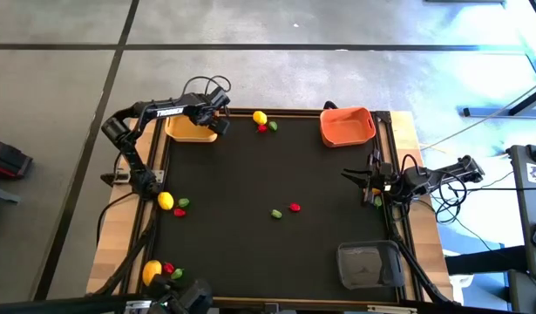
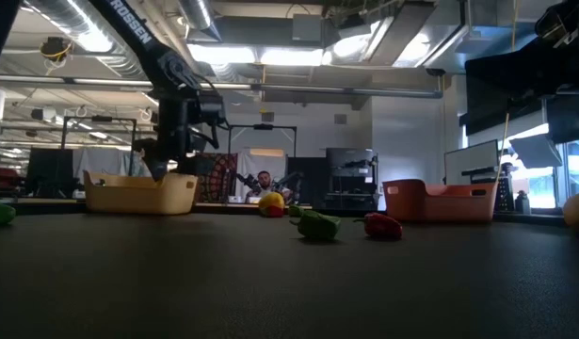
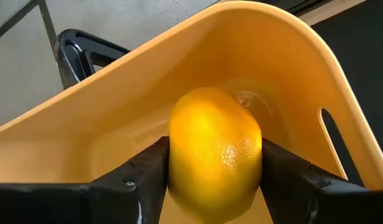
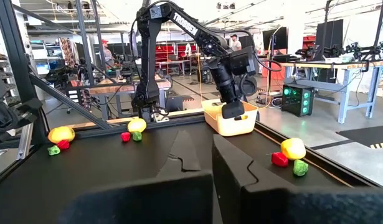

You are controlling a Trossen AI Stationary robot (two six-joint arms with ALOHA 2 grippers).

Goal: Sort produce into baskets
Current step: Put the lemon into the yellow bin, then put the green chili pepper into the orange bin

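My left gripper [image 1: 217, 123] reaches down into the yellow-orange basket [image 1: 189, 131] at the far left, shut on a yellow lemon [image 3: 215, 149]. At the table's right edge my right gripper [image 1: 356, 178] waits, shut with nothing in it. Loose produce lies on the black mat: a lemon [image 1: 260, 117] with a red [image 1: 262, 128] and a green piece [image 1: 273, 126] at the far middle. In the middle lie a green piece [image 1: 276, 213] and a red one [image 1: 295, 207]. Another lemon [image 1: 166, 201] rests at the left, and a third lemon [image 1: 152, 272] at the near left. My left gripper pinches the lemon's two opposite sides [image 3: 179, 163] between its two fingers [image 3: 147, 177]. The fingers slant steeply down from above into the basket. The lemon sits within the basket's walls [image 3: 284, 74]; whether it touches the floor is hidden by the lemon itself.
The orange-red basket [image 1: 347, 126] stands at the far right and the dark grey basket [image 1: 369, 264] at the near right. Small red and green pieces lie beside the left [image 1: 180, 208] and near-left [image 1: 173, 271] lemons. A raised black metal frame [image 1: 405, 148] rims the mat.
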